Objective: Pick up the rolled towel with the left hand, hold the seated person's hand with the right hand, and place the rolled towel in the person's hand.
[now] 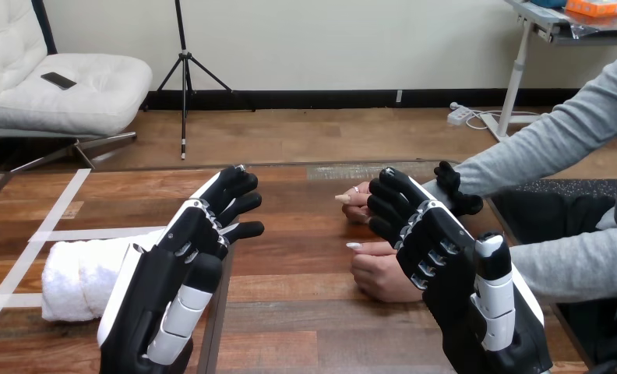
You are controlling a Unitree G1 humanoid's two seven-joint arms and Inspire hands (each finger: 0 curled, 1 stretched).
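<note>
The rolled white towel (75,276) lies on the wooden table (290,312) at the left, its right end hidden behind my left hand (177,265). That hand hovers above and to the right of the towel, fingers relaxed and holding nothing. My right hand (438,257) is raised at the right with relaxed, slightly bent fingers. Just beyond its fingertips rest the person's two hands: the farther hand (354,201) and the nearer hand (379,273), both lying on the table and partly covered by my hand. I see no fingers curled round either.
White tape lines (56,222) mark the table's left part. The person's grey-sleeved arms (555,148) come in from the right edge.
</note>
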